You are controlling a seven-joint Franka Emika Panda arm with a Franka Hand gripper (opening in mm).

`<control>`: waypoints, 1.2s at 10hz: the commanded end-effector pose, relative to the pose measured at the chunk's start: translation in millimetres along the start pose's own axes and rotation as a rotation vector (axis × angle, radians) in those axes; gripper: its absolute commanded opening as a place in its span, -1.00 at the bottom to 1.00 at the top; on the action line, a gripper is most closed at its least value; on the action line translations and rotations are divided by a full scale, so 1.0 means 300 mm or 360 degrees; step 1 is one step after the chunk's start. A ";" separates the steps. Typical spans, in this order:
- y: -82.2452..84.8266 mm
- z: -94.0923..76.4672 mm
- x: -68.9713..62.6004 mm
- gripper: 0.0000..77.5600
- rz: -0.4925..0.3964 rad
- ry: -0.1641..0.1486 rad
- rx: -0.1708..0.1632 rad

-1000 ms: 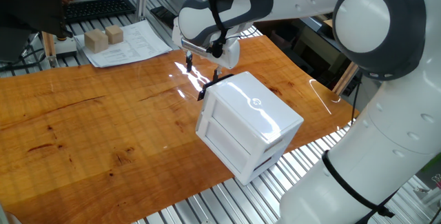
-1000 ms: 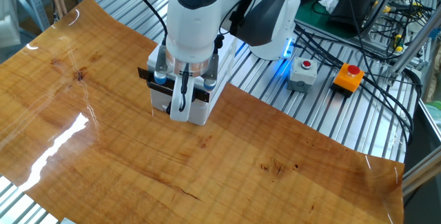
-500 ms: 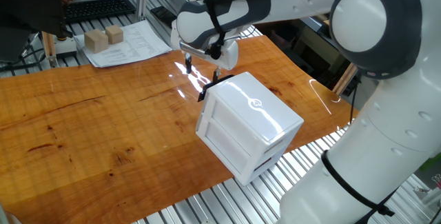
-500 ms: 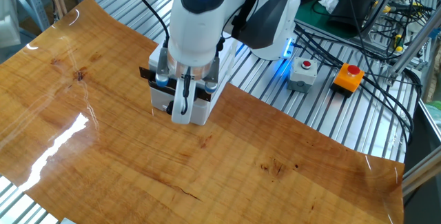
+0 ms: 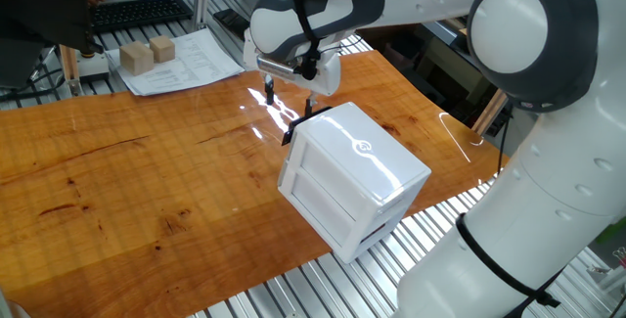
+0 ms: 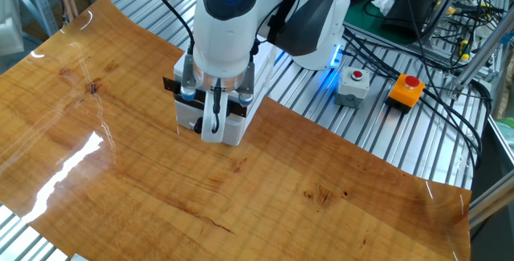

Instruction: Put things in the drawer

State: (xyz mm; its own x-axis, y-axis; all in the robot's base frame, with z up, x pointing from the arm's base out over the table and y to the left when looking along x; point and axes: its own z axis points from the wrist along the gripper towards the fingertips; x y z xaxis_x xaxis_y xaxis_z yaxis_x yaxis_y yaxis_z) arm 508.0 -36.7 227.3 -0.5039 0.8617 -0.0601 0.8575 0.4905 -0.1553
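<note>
Your gripper [image 5: 287, 97] hangs over the upper edge of the cabinet [image 5: 354, 178], its two slim dark fingers [image 5: 268, 90] pointing down and standing apart with clear air between them, pinching nothing. In the other fixed view the same gripper [image 6: 213, 119] sits in front of the cabinet [image 6: 227, 128], so that only the glossy white lower corner of the box shows under the rounded, smooth white wrist housing with its blue lamp. The cabinet is a boxy shape of shiny white plastic, tilted on the table [image 5: 117, 191], with a round grey logo on its top face, directly below and toward the arm's base from your fingers. The drawer [image 5: 337, 201] is on the side by the gripper; it looks flush with the body, and you can make out its black strip handle from here. Small tan cubes like the one you are after can be seen in only one view. The table is varnished orange-brown wood with dark knots and strong glare. Well beyond the gripper, two pale wooden blocks [image 5: 147, 54] rest on a sheet of printed paper [image 5: 181, 64].
</note>
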 end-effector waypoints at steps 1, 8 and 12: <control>0.036 -0.044 0.007 1.00 -0.0001 -0.0006 -0.0013; 0.153 -0.235 0.038 1.00 -0.0767 -0.0019 -0.0047; 0.185 -0.270 0.006 1.00 -0.1313 -0.0042 -0.0064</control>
State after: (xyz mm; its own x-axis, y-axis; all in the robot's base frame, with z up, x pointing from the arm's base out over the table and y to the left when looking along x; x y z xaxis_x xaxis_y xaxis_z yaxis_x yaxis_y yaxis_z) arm 540.5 -6.9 271.4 -0.7644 0.6444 -0.0228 0.6406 0.7549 -0.1404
